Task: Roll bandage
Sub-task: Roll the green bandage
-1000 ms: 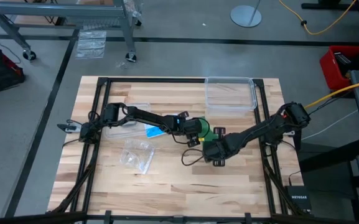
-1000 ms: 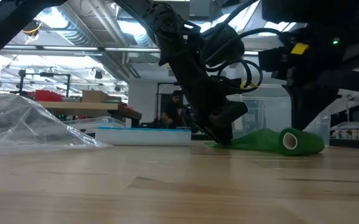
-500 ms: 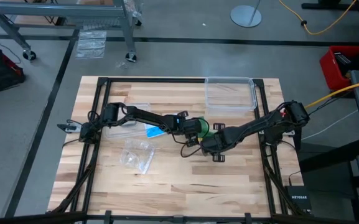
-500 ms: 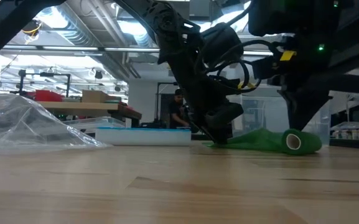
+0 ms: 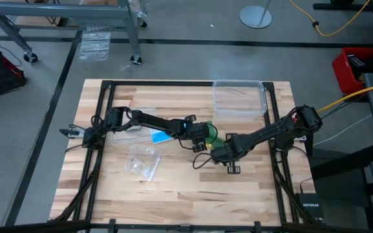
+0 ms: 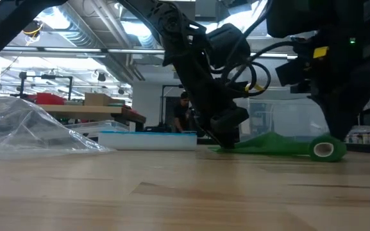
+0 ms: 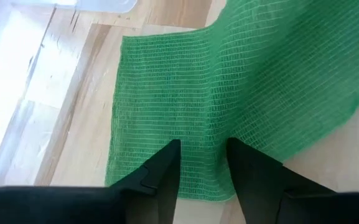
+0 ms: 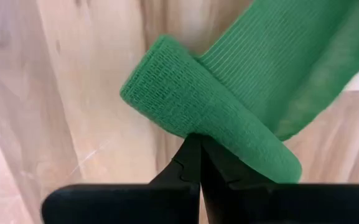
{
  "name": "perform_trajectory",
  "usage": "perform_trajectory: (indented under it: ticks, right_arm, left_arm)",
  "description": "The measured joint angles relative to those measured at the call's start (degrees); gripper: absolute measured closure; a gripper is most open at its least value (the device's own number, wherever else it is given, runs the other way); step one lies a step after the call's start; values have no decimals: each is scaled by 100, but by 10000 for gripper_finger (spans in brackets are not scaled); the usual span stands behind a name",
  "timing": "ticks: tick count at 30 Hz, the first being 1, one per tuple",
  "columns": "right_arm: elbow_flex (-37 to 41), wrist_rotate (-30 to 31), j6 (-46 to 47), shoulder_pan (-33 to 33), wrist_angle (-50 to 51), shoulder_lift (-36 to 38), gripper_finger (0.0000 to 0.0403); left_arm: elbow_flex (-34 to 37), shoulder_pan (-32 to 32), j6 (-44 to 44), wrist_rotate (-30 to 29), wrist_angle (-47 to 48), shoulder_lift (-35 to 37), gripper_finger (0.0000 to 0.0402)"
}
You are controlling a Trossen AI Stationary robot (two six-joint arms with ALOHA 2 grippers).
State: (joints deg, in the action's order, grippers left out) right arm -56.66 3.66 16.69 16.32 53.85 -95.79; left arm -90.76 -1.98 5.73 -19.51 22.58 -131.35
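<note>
Both arms reach in toward the middle of the table (image 5: 173,194), meeting just in front of the clear plastic box (image 5: 239,97). The left arm stretches low from its base at the left edge, its wrist bent down so the left end effector (image 7: 203,163) presses onto the flat free end of the green bandage (image 6: 281,145). Its 2 fingers (image 7: 162,171) stand a narrow gap apart, tips resting on the fabric and gripping nothing between them.

The right arm comes in from the right edge, elbow low, with the right end effector (image 8: 200,163) pointing down at the rolled part of the bandage. Its fingers are closed tight together, their joined tips touching the side of the roll.

The bandage lies on the table between the 2 end effectors: a flat strip under the left one, running to a small roll by the right one, the roll's open core showing in the low view.

A crumpled clear plastic bag (image 5: 142,162) and a blue and white pill organizer (image 5: 160,134) lie to the left of the bandage.
</note>
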Motion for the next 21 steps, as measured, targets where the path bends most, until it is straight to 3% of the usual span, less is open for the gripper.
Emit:
perform_trajectory:
  ticks: [6, 21]
  right_arm:
    - [41, -93, -2, 115, 43, -13, 402]
    - [555, -180, 315, 550, -443, -22, 402]
  left_arm:
    - [7, 1, 287, 18, -122, 0, 244]
    - [17, 85, 278, 85, -972, -28, 265]
